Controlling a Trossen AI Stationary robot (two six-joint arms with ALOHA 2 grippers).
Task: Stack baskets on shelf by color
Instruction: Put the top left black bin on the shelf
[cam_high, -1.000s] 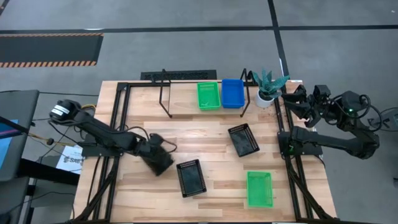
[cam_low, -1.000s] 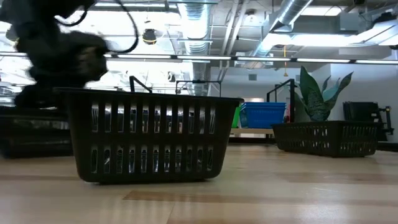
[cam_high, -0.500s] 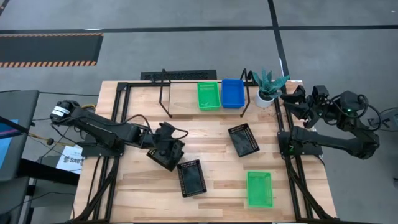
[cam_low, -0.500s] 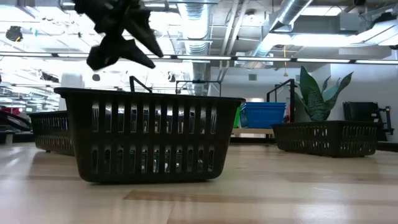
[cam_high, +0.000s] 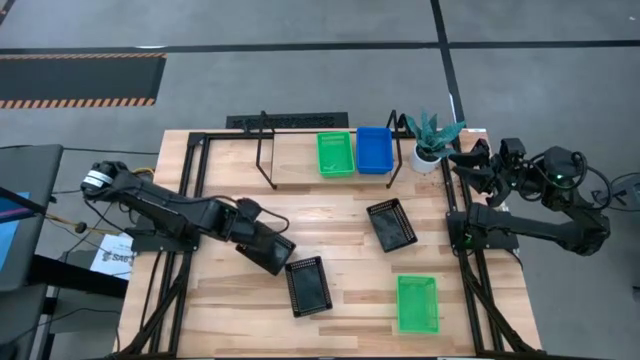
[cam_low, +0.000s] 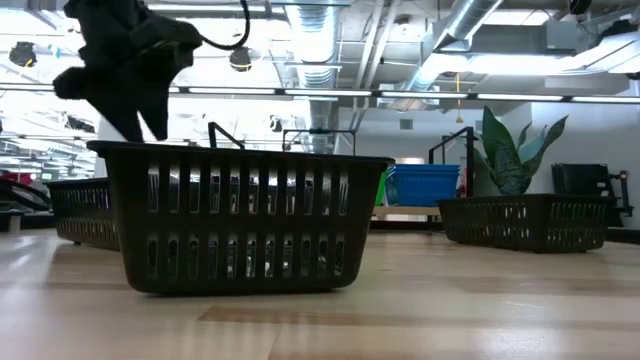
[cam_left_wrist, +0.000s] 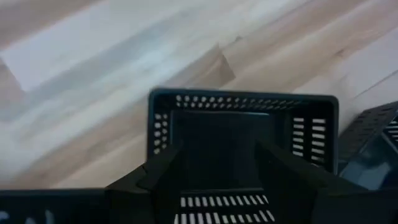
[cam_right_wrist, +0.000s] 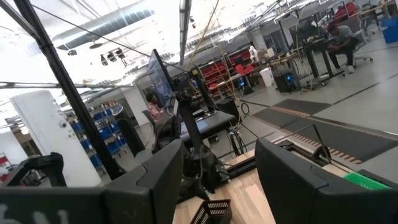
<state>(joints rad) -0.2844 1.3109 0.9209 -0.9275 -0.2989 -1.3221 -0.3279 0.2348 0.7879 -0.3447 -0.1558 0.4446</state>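
Currently mid-pick on a black basket, L side of tabletop. Left gripper (cam_high: 272, 250) sits over a black basket (cam_left_wrist: 242, 134) near the tabletop's middle, toward the L edge. In the wrist view the fingers (cam_left_wrist: 158, 177) are apart and above that basket, not clamped on it. Can't tell whether it's hidden under the gripper in the high view or is the one just beside it.

Where stuff is:
- Shelf (cam_high: 300, 165) along the far edge; green basket (cam_high: 335, 154) and blue basket (cam_high: 374, 149) side by side on its R half, L half bare.
- Second black basket (cam_high: 307, 285) just beside the left gripper, toward the near edge.
- Third black basket (cam_high: 391, 224) near center, closer to the R edge.
- Another green basket (cam_high: 417, 303) by the near R corner.
- Can't say how many are nested in the shelf stacks.

Right gripper (cam_high: 470, 163) parked off the far R corner near the plant (cam_high: 432, 135), fingers wide apart, holding nothing.

Next move, my read: L needs to settle over one wall of the black basket, close on the rim, lift clear w/o dragging the neighbor, then carry to the bare L part of the shelf to start a black stack. Rim is thin, so finger alignment matters.
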